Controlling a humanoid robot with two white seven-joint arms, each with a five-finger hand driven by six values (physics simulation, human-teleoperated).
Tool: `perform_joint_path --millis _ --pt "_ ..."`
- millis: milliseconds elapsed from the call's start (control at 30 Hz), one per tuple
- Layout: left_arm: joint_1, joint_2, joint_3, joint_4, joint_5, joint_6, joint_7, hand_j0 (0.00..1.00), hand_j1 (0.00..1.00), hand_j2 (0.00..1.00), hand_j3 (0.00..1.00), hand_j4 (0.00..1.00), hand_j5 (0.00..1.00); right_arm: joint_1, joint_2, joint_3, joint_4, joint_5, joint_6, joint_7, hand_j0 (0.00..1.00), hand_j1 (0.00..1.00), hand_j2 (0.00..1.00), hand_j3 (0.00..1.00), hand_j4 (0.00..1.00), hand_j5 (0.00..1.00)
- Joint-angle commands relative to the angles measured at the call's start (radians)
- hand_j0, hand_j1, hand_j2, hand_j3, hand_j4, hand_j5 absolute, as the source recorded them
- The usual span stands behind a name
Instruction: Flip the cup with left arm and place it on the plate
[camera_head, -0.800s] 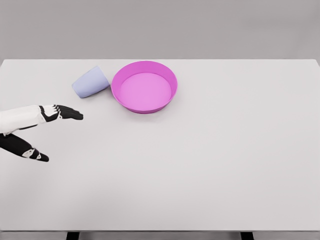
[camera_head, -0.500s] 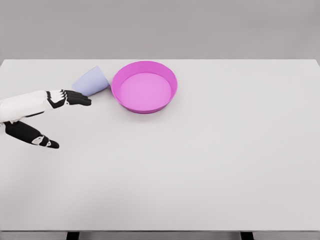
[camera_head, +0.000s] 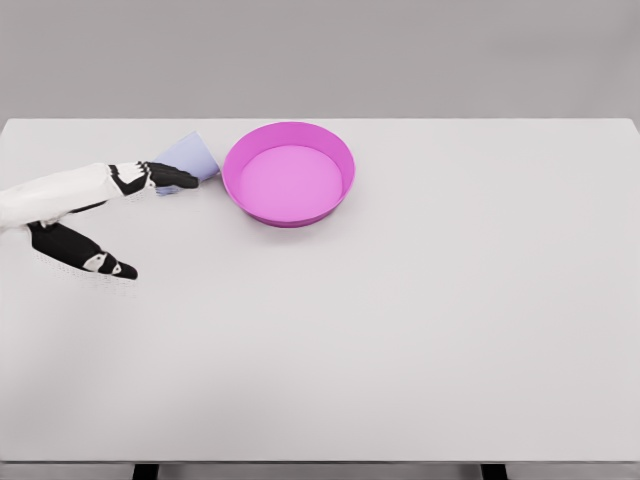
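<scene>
Cup (camera_head: 194, 155) on its side, long axis toward the plate (camera_head: 289, 131); left hand (camera_head: 120, 200) fingers (camera_head: 170, 178) released, overlapping it.

Single head view, high, looking down and forward over white table (camera_head: 420, 330), far edge visible.
</scene>
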Motion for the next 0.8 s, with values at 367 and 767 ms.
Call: perform_joint_path --millis 367,767 --pt "-0.261 -0.123 -0.205 0.238 0.224 0.409 0.126 1.0 1.0 1.0 1.0 1.0 1.0 0.0 0.0 0.0 0.0 0.0 0.0 0.0 1.0 1.0 1.0 1.0 1.0 1.0" --pt "-0.328 -0.343 -0.219 0.436 -0.037 0.431 0.115 1.0 1.0 1.0 1.0 1.0 1.0 0.0 0.0 0.001 0.0 0.0 0.0 0.0 1.0 1.0 1.0 1.0 1.0 1.0"
